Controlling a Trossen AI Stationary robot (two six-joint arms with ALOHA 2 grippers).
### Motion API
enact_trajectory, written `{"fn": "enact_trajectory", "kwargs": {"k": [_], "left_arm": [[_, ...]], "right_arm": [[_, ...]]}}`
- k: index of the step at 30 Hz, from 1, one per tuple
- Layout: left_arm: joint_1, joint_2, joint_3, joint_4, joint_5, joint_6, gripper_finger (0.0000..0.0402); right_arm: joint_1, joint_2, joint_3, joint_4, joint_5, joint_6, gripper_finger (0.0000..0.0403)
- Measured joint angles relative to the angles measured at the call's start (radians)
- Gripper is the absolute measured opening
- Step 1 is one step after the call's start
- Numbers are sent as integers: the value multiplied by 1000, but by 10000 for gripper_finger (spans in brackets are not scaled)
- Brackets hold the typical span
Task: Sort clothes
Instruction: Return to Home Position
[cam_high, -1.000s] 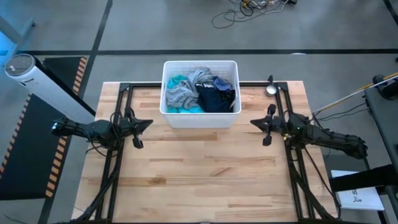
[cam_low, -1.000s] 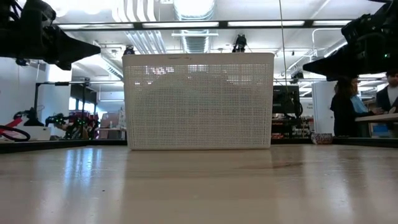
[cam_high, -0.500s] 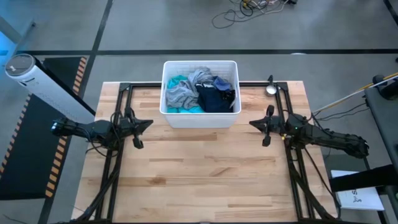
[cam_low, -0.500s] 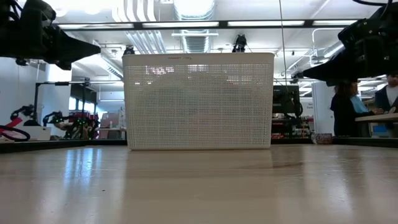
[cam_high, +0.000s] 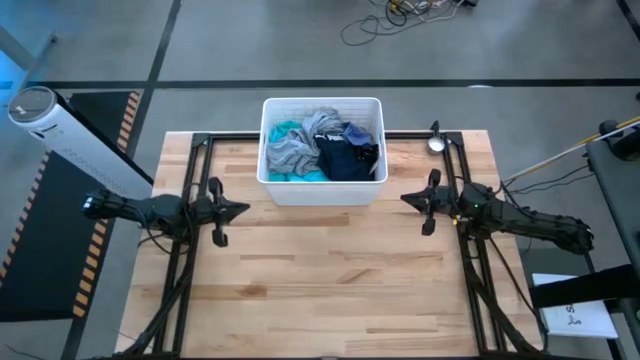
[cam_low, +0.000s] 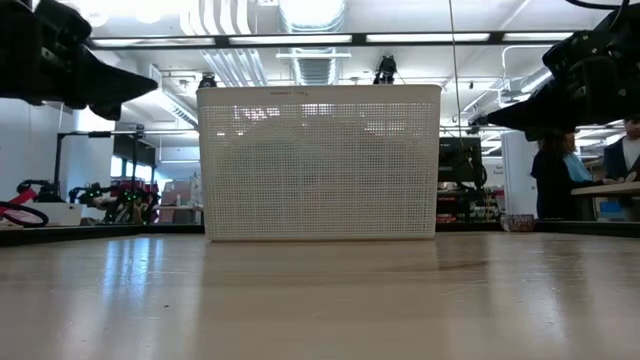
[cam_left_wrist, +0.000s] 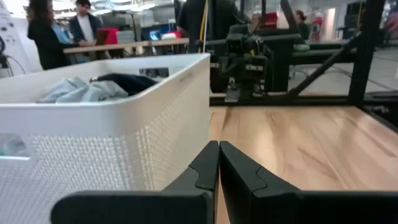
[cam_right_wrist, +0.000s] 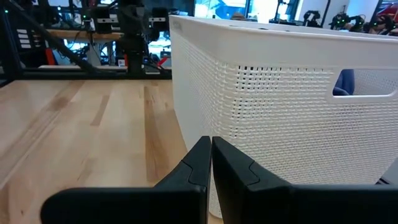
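The clothes lie heaped in a white plastic bin (cam_high: 321, 190) at the table's far middle: a teal one (cam_high: 285, 133), grey ones (cam_high: 292, 152), a navy-black one (cam_high: 347, 158). My left gripper (cam_high: 243, 209) is shut and empty, above the table left of the bin. My right gripper (cam_high: 403, 199) is shut and empty, right of the bin. The left wrist view shows the bin (cam_left_wrist: 124, 124) with grey cloth (cam_left_wrist: 81, 91) and dark cloth (cam_left_wrist: 124, 79) above its rim. The right wrist view shows the bin's wall (cam_right_wrist: 280, 106).
The wooden table (cam_high: 320, 280) spreads bare in front of the bin. A black frame rail (cam_high: 190, 260) runs along each side. A small round metal thing (cam_high: 437, 143) sits at the far right. People stand in the room beyond the table (cam_low: 555, 170).
My left gripper has moved a little toward the table's near edge. My right gripper has hardly moved. Both stay shut.
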Motion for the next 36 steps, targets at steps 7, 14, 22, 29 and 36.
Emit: {"fn": "enact_trajectory", "kwargs": {"k": [7, 14, 22, 29, 36], "left_arm": [[0, 0, -18, 105, 41, 31, 0], [0, 0, -28, 121, 54, 32, 0], [0, 0, -34, 126, 46, 32, 0], [0, 0, -34, 130, 46, 24, 0], [0, 6, -34, 132, 46, 9, 0]], "right_arm": [[0, 0, 0, 0, 0, 0, 0], [8, 0, 0, 1, -2, 0, 0], [8, 0, 0, 1, -2, -1, 0], [8, 0, 0, 1, -2, 0, 0], [8, 0, 0, 1, -2, -1, 0]]}}
